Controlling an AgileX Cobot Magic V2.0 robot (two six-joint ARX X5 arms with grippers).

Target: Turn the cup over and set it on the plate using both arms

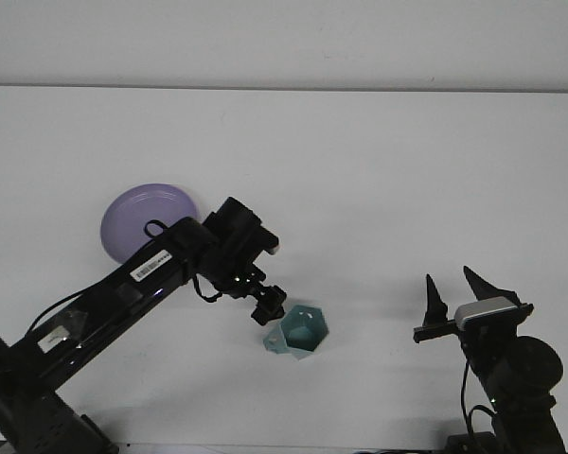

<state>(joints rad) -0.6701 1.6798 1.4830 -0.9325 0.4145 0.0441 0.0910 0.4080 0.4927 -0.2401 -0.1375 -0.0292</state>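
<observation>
While the left tool [268,310] nears the cup [299,331], the plate [142,216] lies behind.

L arm extended, R tool [459,287] fingers apart

Nothing can be read. The left arm [123,293] carries two white stickers with dark print: one on the forearm link [151,266], near the wrist, and a second one [55,333] lower down towards the base. The characters on both are too small and blurred to make out. No other text, number or brand mark shows.
</observation>
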